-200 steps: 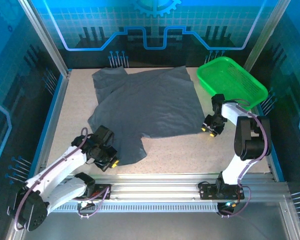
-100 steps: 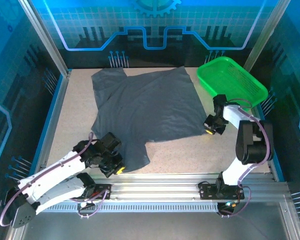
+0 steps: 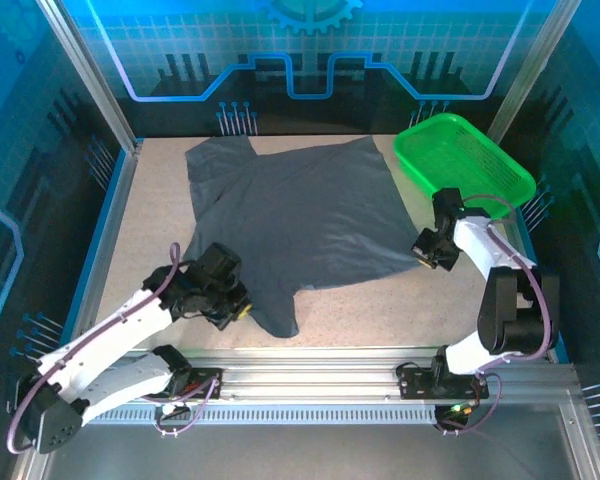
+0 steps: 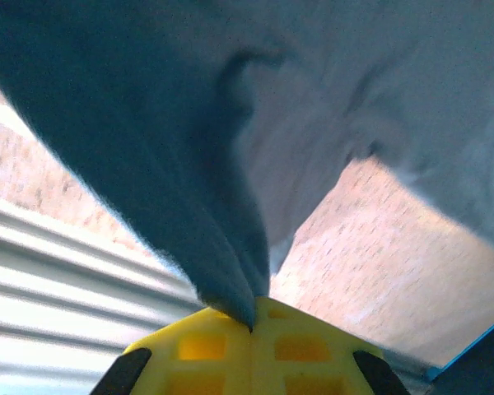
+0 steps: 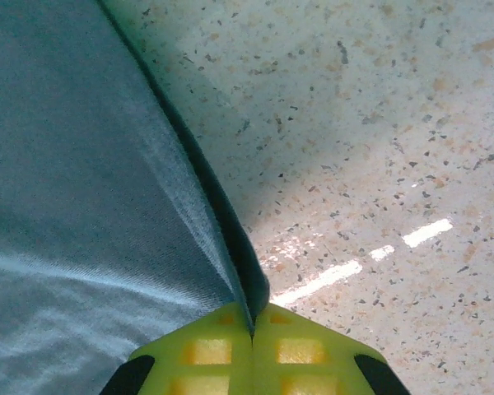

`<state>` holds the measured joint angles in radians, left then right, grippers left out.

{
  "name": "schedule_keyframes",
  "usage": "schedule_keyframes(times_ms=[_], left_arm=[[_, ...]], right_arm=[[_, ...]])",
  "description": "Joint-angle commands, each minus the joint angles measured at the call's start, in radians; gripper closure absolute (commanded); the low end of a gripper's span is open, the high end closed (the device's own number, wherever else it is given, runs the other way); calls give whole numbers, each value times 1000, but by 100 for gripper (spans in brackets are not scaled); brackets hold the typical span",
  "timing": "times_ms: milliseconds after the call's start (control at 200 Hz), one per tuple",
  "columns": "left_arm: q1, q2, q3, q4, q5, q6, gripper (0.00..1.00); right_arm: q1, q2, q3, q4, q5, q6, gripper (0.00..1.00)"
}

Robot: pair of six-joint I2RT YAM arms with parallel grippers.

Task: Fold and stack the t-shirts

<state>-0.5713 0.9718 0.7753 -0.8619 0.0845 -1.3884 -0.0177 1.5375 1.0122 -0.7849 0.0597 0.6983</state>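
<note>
Speckled tabletop (image 3: 380, 310) inside a blue-lit enclosure. Well to the left of the green plastic basket (image 3: 465, 165), the left gripper (image 3: 235, 310) is clamped on a near corner of the slate-grey t-shirt (image 3: 300, 215), with fabric gathered into its closed jaws. The shirt lies spread flat just left of the basket. Near the basket's front-left corner, the right gripper (image 3: 425, 255) pinches the shirt's side edge. Judged thin, light and limp, the cloth should drape and drag, so corners and hems are the places to hold.

White-shelled left arm (image 3: 110, 335) and right arm (image 3: 477, 238), black joints, looping purple cables, yellow grid-moulded fingertips (image 4: 202, 350), black bases at six o'clock
</note>
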Motion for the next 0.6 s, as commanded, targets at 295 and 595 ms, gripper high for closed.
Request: schedule_keyframes(times_ms=[295, 595], left_arm=[[409, 251, 250, 184, 121, 346, 100], [566, 399, 420, 232, 153, 422, 100]], right_arm=[[26, 201, 306, -136, -19, -42, 100], [52, 327, 509, -212, 10, -7, 100]])
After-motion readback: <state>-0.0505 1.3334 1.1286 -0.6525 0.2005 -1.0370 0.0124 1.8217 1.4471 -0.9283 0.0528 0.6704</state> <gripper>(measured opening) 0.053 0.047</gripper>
